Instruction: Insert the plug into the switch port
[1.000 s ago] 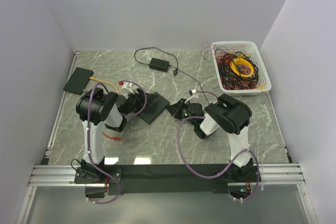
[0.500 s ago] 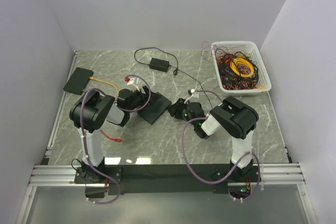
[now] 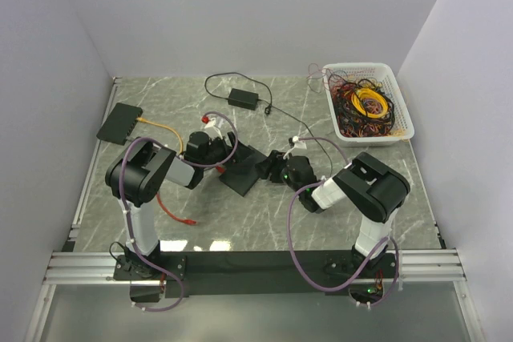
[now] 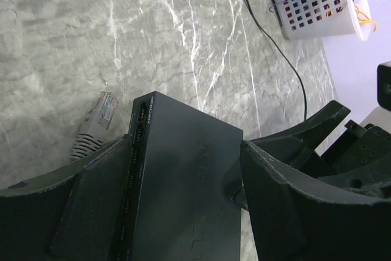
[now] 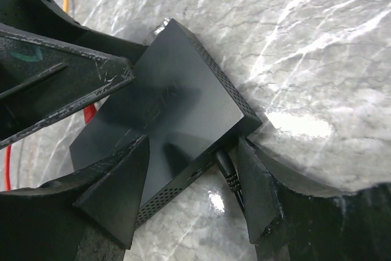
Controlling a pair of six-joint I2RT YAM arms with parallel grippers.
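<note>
Bracing the switch [image 3: 244, 167] mid-table: left gripper [image 4: 183, 206] straddles it wide, steadying the ports; right gripper [image 5: 192, 181] hangs spread at its near-right end. Black plug sits in the switch's socket, inserted.

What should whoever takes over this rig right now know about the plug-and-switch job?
Left pincer: straddles the switch, fingers close along its sides; I cannot tell whether it clamps.
Right pincer: open around the switch's other end, beside the black cable plugged in there.
Grey plug: lies loose on the table next to the port row, unheld.
Done: black plug inserted.
Left: back the grippers away.
</note>
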